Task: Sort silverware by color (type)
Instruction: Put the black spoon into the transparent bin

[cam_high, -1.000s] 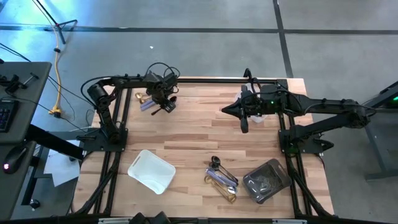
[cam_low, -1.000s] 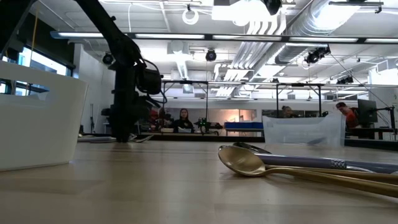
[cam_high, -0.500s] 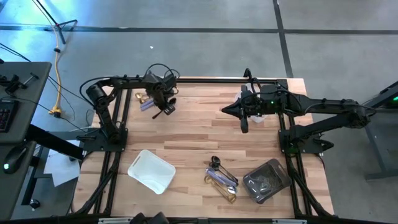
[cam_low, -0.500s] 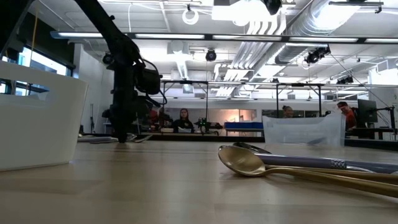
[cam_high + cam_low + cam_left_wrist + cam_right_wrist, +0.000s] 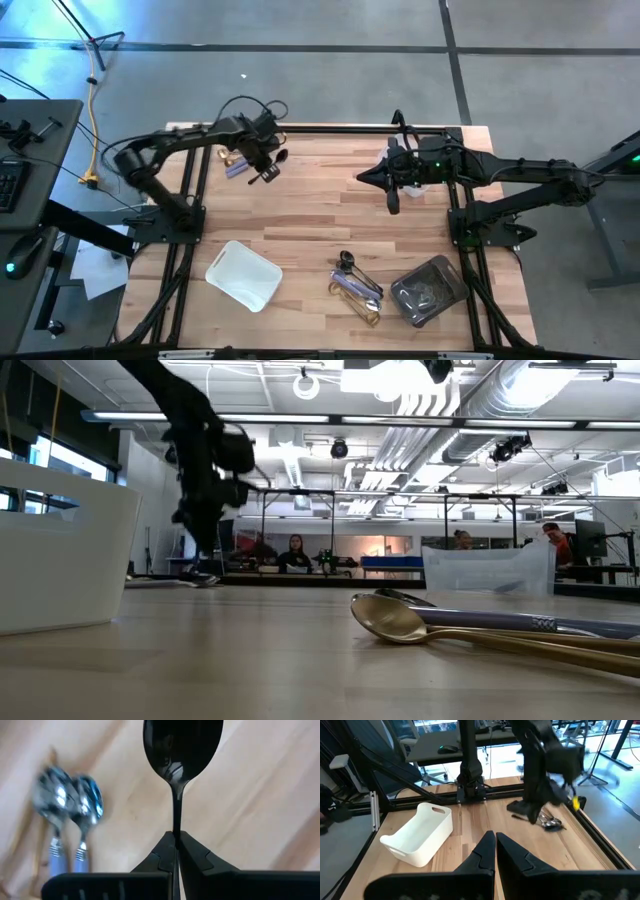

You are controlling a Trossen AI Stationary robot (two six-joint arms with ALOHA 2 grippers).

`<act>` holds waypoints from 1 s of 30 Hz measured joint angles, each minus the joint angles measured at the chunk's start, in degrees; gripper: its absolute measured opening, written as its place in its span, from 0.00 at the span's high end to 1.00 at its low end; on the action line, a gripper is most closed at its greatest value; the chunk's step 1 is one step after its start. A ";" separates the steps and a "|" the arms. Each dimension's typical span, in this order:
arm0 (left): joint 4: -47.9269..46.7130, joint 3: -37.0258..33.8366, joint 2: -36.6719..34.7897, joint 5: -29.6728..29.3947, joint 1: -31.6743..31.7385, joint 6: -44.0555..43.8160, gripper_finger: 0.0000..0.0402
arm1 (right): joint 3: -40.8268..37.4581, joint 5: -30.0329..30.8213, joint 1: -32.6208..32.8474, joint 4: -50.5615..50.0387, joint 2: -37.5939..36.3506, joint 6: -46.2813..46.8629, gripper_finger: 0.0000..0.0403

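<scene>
1. The left pincer is at the far left of the table, pinching the handle of a black spoon, which is held above the wood.
2. Two silver spoons with pale blue handles lie on the table just beside the left pincer; a gold piece lies next to them.
3. The right pincer is pressed together, holding nothing, over the far centre-right of the table.
4. More silverware, gold, silver and dark, lies in a pile at the near centre-right.
5. A white tray stands near left; a grey tray stands near right.
</scene>
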 joint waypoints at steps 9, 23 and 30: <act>13.64 -3.25 -19.65 -0.17 -9.87 -5.07 1.00 | 0.02 -1.76 -0.02 -6.87 -0.20 -0.45 1.00; 64.03 -24.93 -37.19 -4.06 -29.71 -21.27 1.00 | 0.02 -8.57 -0.66 -4.68 -0.57 -6.59 1.00; 67.23 -25.09 -37.19 -4.01 -32.63 -16.08 1.00 | 0.02 -11.31 -1.14 1.50 -0.57 -3.81 1.00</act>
